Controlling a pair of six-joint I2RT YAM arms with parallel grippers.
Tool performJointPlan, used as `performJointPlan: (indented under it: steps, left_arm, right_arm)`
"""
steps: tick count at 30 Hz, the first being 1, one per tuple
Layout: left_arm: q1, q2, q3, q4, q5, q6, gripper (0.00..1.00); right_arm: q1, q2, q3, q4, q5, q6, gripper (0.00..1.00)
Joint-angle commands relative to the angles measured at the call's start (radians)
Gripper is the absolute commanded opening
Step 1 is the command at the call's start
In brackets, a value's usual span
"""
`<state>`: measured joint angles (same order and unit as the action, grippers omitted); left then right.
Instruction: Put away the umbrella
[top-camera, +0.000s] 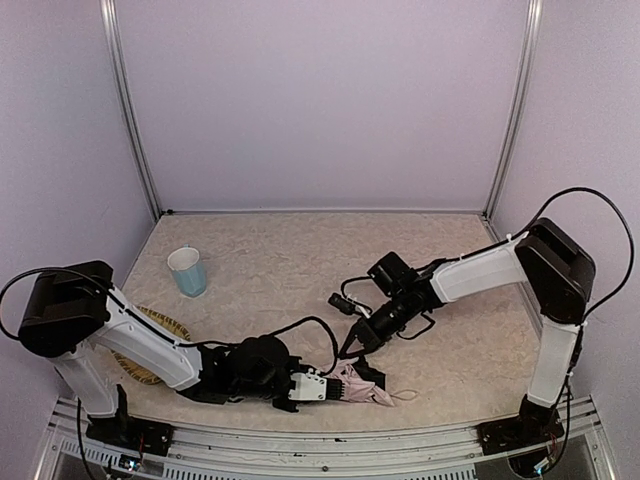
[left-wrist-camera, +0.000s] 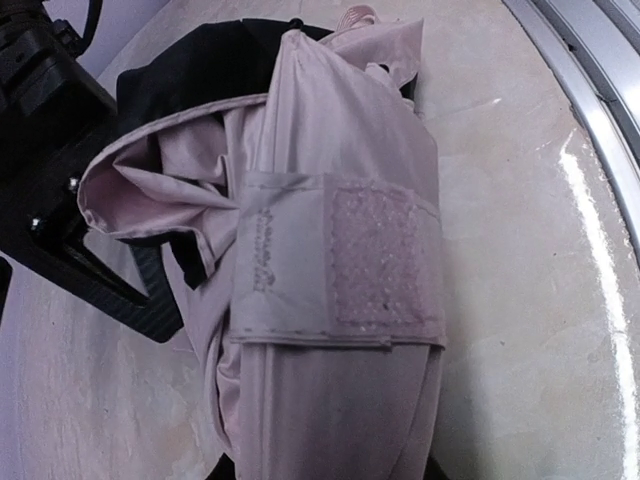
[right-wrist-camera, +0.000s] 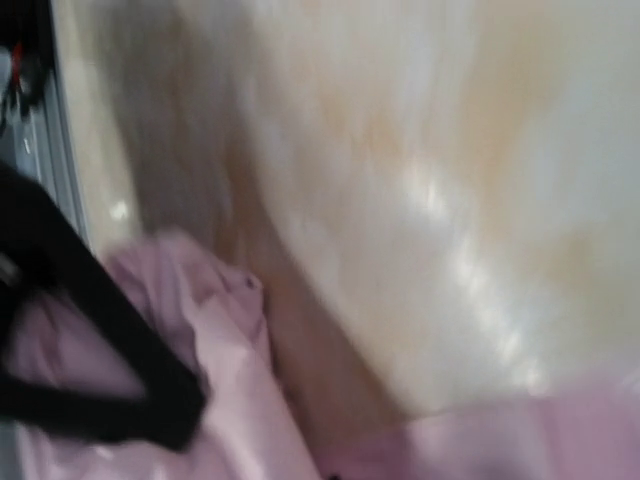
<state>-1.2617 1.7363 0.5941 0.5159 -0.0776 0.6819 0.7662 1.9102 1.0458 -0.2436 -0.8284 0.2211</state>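
Left pincer (top-camera: 316, 389) has the umbrella (top-camera: 360, 388), right pincer (top-camera: 353, 348) clenched just over it

The left one's clamped on the bunched-up pale pink canopy. It's lying on the tabletop (top-camera: 300, 255) at the near edge, black underside poking out, velcro strap (left-wrist-camera: 380, 262) facing up. The right one's closed tight with its tip by the black folds, but its wrist view is too blurry to tell if it caught any fabric. Off to the left there's a light blue cup (top-camera: 187, 271) and a woven mat (top-camera: 150, 348).
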Motion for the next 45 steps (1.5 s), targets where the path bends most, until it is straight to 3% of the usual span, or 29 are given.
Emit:
performJointPlan:
  steps: [1,15,20,24,29,30,33,35,38,41,45]
  left_arm:
    - [-0.015,0.007,-0.014,-0.211,0.085,0.015,0.0]
    - [0.013,-0.004,0.005,-0.266,0.198,-0.018,0.0]
    - [0.014,0.016,0.038,-0.302,0.208,-0.016,0.0]
    - [0.002,0.018,0.032,-0.295,0.115,-0.011,0.0]
    - [-0.024,0.041,-0.001,-0.193,-0.112,0.013,0.0]
    - [-0.022,0.048,0.002,-0.188,-0.115,0.012,0.0]
    - [-0.018,0.073,0.018,-0.19,-0.117,0.003,0.0]
    - [-0.02,0.083,0.022,-0.186,-0.129,-0.003,0.0]
    - [-0.012,0.077,0.008,-0.158,-0.126,-0.004,0.0]
    - [-0.007,0.068,0.0,-0.148,-0.117,0.006,0.0]
    - [-0.004,0.071,-0.002,-0.143,-0.12,0.01,0.0]
  right_arm:
    - [-0.04,-0.129,0.01,0.145,0.089,0.018,0.0]
    - [-0.045,-0.256,-0.007,0.178,0.133,-0.013,0.0]
    - [-0.044,-0.271,0.004,0.168,0.223,-0.076,0.0]
    - [-0.044,-0.239,-0.006,0.068,0.366,-0.167,0.0]
    - [-0.043,-0.237,-0.091,0.063,0.353,-0.143,0.0]
    - [-0.042,-0.241,-0.104,0.065,0.347,-0.138,0.03]
    - [-0.042,-0.274,-0.127,0.053,0.336,-0.137,0.27]
    - [-0.042,-0.323,-0.138,0.04,0.333,-0.152,0.38]
    - [-0.042,-0.441,-0.175,0.019,0.33,-0.207,0.54]
    - [-0.039,-0.576,-0.248,0.035,0.29,-0.253,0.78]
    - [0.04,-0.706,-0.379,0.168,0.301,-0.284,0.86]
